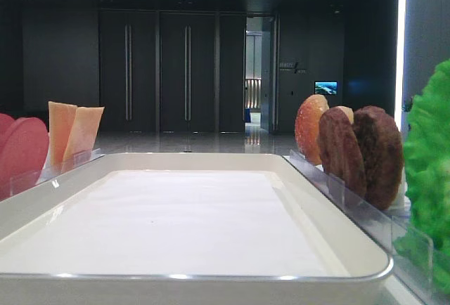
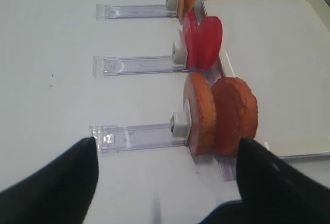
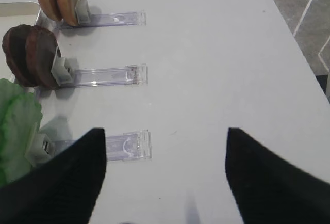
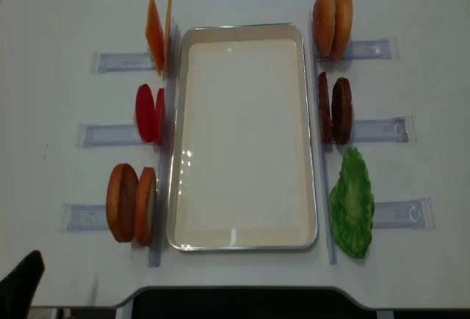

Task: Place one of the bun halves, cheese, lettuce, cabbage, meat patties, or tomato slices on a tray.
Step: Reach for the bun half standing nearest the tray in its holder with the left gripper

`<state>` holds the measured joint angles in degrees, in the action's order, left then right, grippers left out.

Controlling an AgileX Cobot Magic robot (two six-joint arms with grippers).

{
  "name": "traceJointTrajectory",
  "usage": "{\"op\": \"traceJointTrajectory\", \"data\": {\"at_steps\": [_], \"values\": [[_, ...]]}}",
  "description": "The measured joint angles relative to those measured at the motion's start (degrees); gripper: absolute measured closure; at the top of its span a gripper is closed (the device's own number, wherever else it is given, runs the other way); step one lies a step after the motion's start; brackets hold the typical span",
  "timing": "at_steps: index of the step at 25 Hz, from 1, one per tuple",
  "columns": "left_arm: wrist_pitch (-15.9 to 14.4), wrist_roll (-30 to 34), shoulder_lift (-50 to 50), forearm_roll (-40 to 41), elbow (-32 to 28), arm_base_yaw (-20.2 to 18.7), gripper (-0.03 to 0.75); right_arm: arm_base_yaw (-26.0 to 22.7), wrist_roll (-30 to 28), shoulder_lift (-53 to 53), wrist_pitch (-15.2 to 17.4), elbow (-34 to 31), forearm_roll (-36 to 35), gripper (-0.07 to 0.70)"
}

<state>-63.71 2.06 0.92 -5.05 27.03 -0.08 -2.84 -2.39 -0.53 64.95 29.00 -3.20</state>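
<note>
The left claw [image 2: 165, 182] is wide open and the right claw [image 3: 165, 175] is partly open, both holding nothing. The near bun halves [image 2: 221, 115] look light and stiff; I would pinch one across its flat faces at the top edge.

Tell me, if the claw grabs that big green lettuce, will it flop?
Probably yes. The lettuce looks thin and frilly, so its edges would likely droop. It seems light for its bulk. Pushed, it would more likely crumple or slide than roll, since it isn't round like the meat patties.
</note>
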Motion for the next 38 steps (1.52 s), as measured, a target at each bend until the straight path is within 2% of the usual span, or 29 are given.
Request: {"op": "traceJointTrajectory", "data": {"at_steps": [5, 13, 18, 27, 33, 38], "values": [[0.0, 0.0, -1.4, 0.0, 0.0, 0.0, 0.073, 0.0, 0.0, 0.0, 0.0, 0.0, 0.0, 0.163], [-0.4, -1.0, -9.9, -0.1, 2.3, 0.0, 0.073, 0.0, 0.0, 0.0, 0.0, 0.0, 0.0, 0.163], [-0.6, -1.3, -17.6, -0.1, 6.0, 0.0, 0.073, 0.0, 0.0, 0.0, 0.0, 0.0, 0.0, 0.163], [-3.8, -1.4, -35.7, 1.9, 14.4, 0.0, 0.073, 0.1, 0.0, 0.0, 0.0, 0.0, 0.0, 0.163], [-7.0, -1.4, -48.7, 2.5, 21.6, 0.0, 0.073, 0.1, 0.0, 0.0, 0.0, 0.0, 0.0, 0.163], [-7.3, -1.4, -57.6, 3.5, 26.4, 0.0, 0.073, 0.1, 0.0, 0.0, 0.0, 0.0, 0.0, 0.163]]}}
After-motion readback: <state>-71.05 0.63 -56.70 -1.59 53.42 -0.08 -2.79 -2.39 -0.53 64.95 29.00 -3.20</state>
